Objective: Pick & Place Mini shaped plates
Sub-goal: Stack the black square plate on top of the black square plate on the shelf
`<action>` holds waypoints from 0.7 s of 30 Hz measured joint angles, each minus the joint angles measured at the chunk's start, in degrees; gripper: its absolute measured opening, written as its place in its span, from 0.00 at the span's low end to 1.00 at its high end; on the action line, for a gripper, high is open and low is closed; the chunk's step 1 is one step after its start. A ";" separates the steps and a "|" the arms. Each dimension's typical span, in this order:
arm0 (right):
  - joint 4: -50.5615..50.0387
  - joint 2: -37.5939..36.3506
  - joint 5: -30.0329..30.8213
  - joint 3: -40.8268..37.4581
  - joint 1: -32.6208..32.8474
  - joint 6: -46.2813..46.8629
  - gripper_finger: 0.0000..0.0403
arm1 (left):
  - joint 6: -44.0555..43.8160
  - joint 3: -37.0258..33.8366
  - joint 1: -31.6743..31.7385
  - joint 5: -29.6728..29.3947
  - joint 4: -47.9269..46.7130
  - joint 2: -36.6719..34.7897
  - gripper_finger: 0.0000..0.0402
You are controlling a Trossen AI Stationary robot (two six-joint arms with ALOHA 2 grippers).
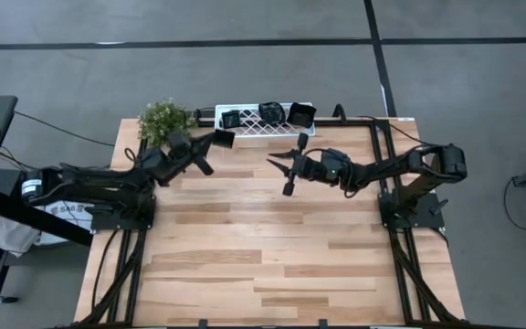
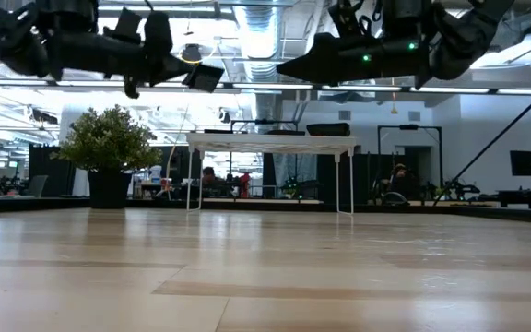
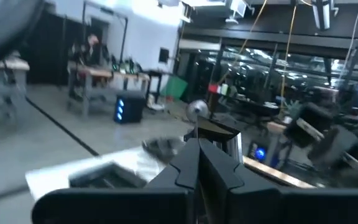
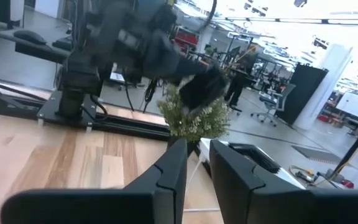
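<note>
The left fingers (image 1: 217, 140) pinch a small glossy black square plate (image 1: 224, 138) just beside the white lattice rack (image 1: 254, 125) at the surface's far edge, nearer it than the spread right fingers (image 1: 284, 166).

We see even overhead light, bright ceiling glare in the low view, and motion blur across both wrist views.

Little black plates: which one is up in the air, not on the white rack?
The mini plate pinched in the left gripper. The other three plates sit on the white rack.
</note>
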 joint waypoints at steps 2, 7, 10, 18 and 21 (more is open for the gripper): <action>-0.78 0.00 -0.04 0.00 -0.52 0.00 0.16 | 2.74 1.84 1.53 0.96 -0.52 0.00 0.02; -4.98 0.00 -0.05 -0.01 -0.86 -0.07 0.16 | 5.09 6.96 5.66 3.86 -2.07 0.58 0.02; -7.25 0.00 -0.05 -0.02 -0.86 -1.50 0.16 | 5.11 10.53 7.99 6.86 -2.11 3.28 0.02; -12.96 0.00 -0.01 -0.02 -0.24 -3.63 0.16 | 7.67 21.68 13.12 8.92 -5.82 16.49 0.02; -15.26 0.00 0.00 -0.02 -0.23 -3.60 0.16 | 7.45 23.74 15.56 8.42 -6.19 19.36 0.02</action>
